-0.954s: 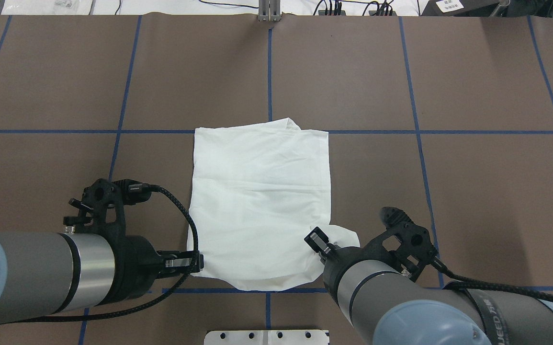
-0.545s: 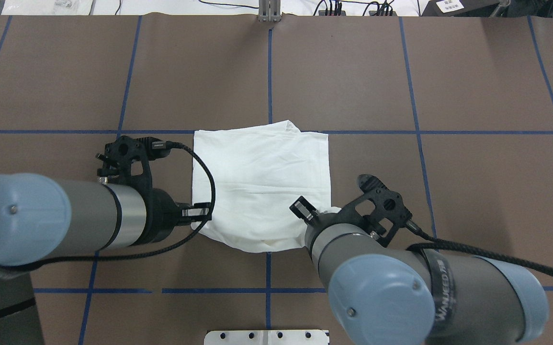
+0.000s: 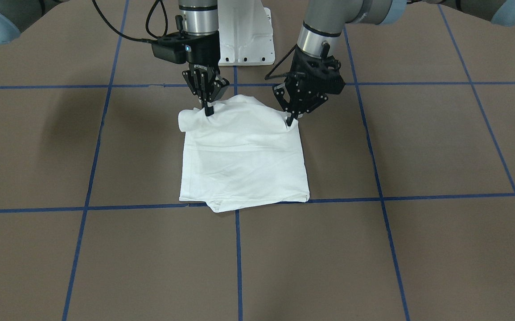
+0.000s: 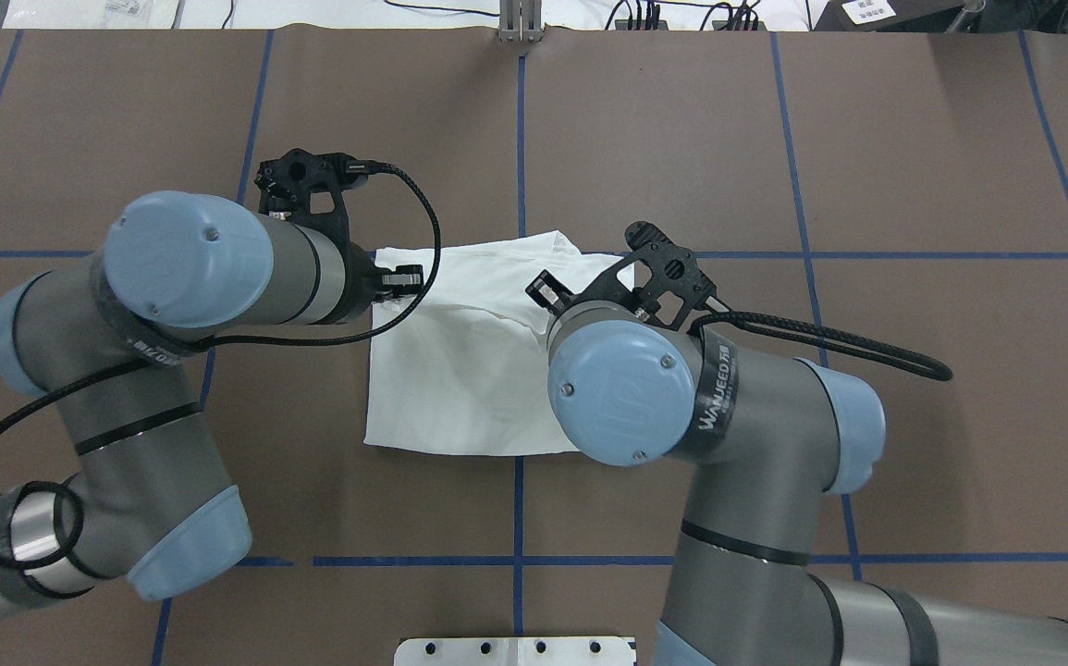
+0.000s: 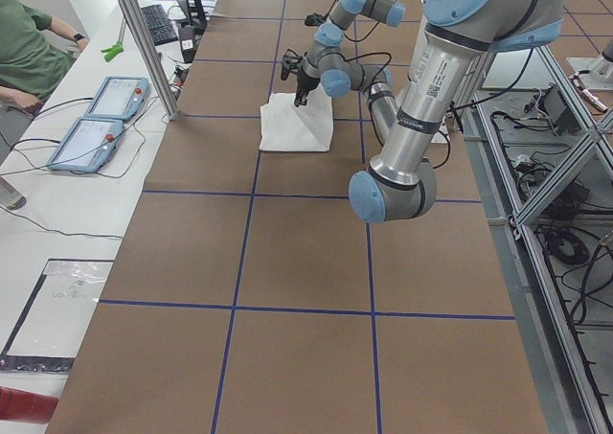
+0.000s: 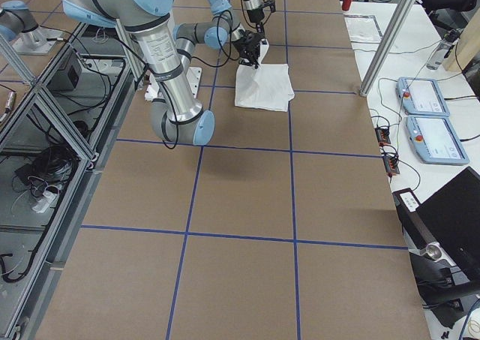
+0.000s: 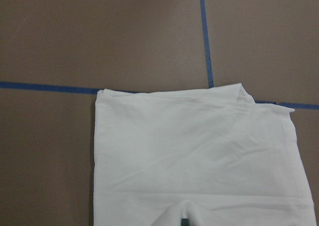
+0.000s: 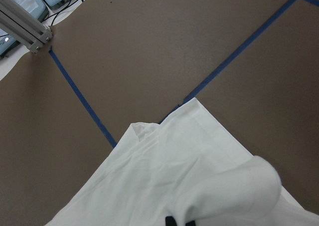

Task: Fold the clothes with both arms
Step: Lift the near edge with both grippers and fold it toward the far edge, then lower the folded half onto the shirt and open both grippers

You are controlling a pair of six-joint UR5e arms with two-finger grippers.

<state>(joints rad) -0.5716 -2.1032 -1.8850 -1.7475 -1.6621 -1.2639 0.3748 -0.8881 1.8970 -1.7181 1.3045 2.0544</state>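
The white T-shirt (image 3: 244, 165) lies folded into a rectangle on the brown table; no printed text shows. It also shows in the overhead view (image 4: 460, 379). My left gripper (image 3: 290, 120) is shut on the shirt's near corner on its side and holds it lifted above the lower layer. My right gripper (image 3: 207, 111) is shut on the other near corner, where a loose flap bulges out. In the overhead view the left gripper (image 4: 407, 277) and right gripper (image 4: 545, 289) hang over the shirt's far half. Both wrist views show the shirt (image 7: 199, 151) (image 8: 199, 176) below.
The white pedestal base (image 3: 244, 40) stands at the robot's table edge. Blue tape lines (image 3: 238, 249) grid the brown table. Two operator tablets (image 5: 96, 118) and a person in green (image 5: 29, 51) are beyond the far edge. An aluminium post (image 4: 520, 18) stands at the far edge.
Both grippers have moved away from the robot, carrying the shirt's near edge up and over toward the far edge. The shirt's visible outline has become shorter.
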